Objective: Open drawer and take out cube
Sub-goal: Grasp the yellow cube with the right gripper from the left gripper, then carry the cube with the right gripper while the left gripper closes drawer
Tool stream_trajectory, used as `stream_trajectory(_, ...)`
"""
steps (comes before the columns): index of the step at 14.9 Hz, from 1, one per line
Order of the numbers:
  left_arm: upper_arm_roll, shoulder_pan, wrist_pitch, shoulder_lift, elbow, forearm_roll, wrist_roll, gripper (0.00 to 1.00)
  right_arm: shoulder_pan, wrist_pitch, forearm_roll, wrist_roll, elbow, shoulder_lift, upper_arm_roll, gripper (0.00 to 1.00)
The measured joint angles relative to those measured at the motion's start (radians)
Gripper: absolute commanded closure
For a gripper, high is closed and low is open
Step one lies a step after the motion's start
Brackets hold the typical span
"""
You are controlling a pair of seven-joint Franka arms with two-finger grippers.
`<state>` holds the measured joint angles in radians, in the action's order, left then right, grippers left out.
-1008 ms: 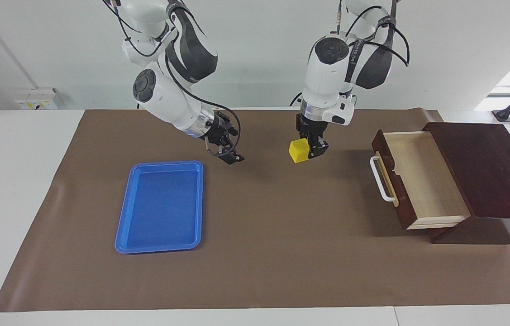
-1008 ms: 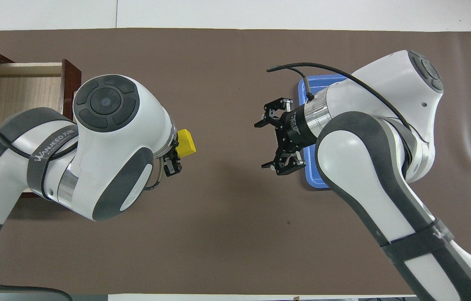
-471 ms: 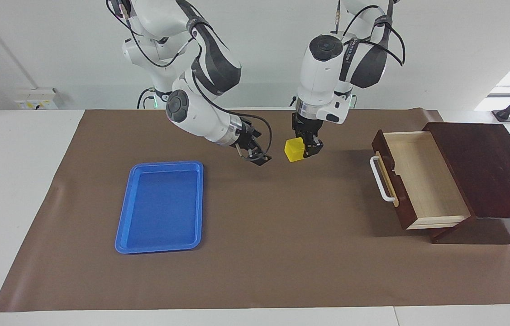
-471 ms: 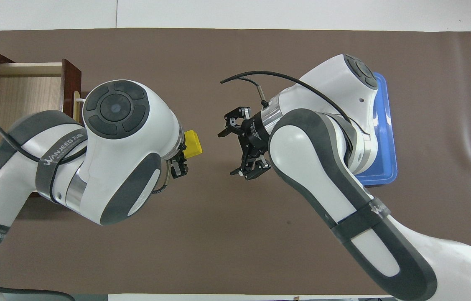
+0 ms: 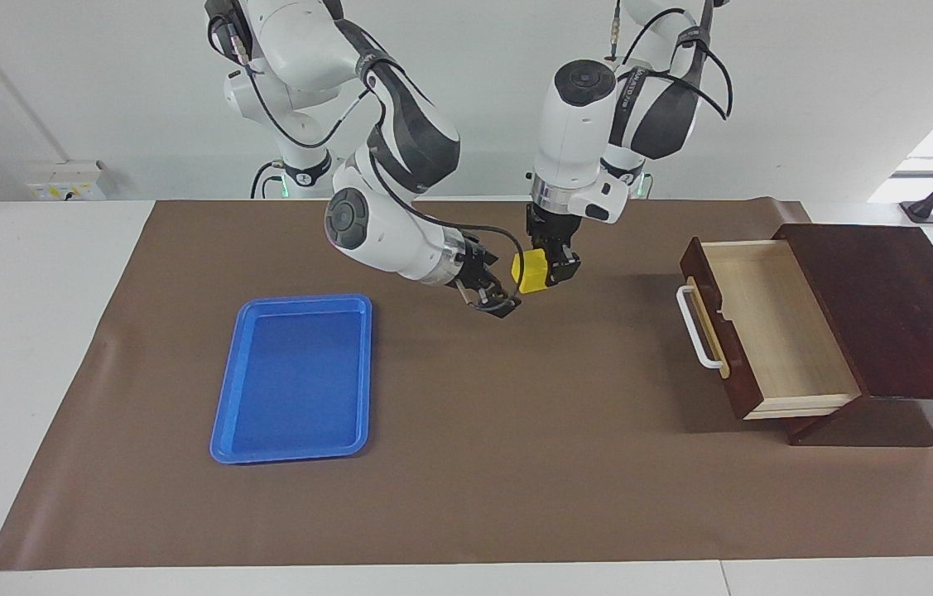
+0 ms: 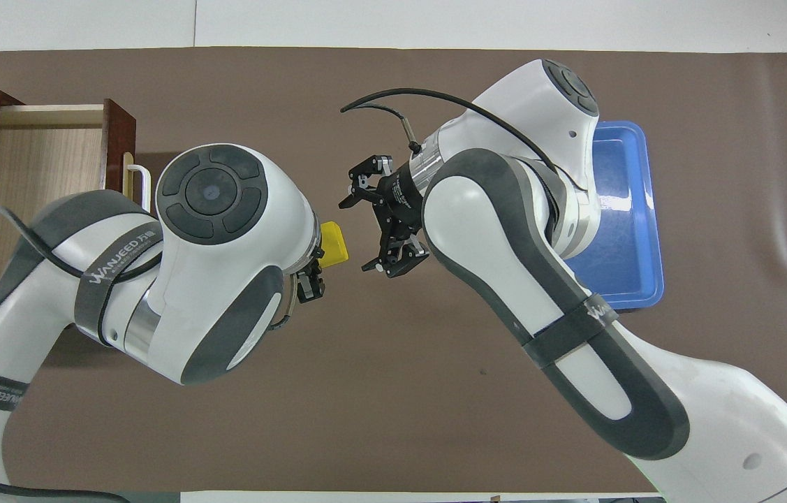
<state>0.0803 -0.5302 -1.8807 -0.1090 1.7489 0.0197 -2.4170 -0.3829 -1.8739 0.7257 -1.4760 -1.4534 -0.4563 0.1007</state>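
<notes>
Yellow cube [image 5: 531, 272] clamped in left gripper [image 5: 553, 271], whose arm reads "WANJEED".

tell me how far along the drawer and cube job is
Done: the drawer is pulled open, its light wood interior bare. In hand: the left pincer is shut on the cube, held up over the brown mat. The open right pincer is beside the cube, not yet gripping it. Left: probably a handover and setting the cube down, perhaps in the blue tray.
</notes>
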Motion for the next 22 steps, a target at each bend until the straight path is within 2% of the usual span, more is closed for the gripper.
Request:
stream_trajectory(14,-0.003,-0.002,-0.009,0.0,0.0,0.0,-0.021,1.0,-0.037,0.0,0.0,-0.004,0.027,-0.017,0.0,0.0)
stream_trajectory(15,-0.003,-0.002,-0.009,0.0,0.0,0.0,-0.022,1.0,-0.039,0.0,0.0,-0.004,0.027,-0.017,0.0,0.09)
stream_trajectory(17,-0.003,-0.002,-0.009,0.0,0.0,0.0,-0.022,1.0,-0.04,0.0,0.0,-0.004,0.027,-0.018,-0.001,0.68)
stream_trajectory(18,-0.003,-0.002,-0.009,0.0,0.0,0.0,-0.022,1.0,-0.04,0.0,0.0,-0.004,0.027,-0.018,-0.001,0.95)
stream_trajectory(19,-0.003,-0.002,-0.009,0.0,0.0,0.0,-0.022,1.0,-0.039,-0.001,0.0,-0.004,0.027,-0.019,-0.003,1.0)
stream_trajectory(22,-0.003,-0.002,-0.012,-0.001,0.001,-0.009,-0.04,1.0,-0.036,-0.004,0.002,0.0,0.028,-0.02,-0.004,1.0)
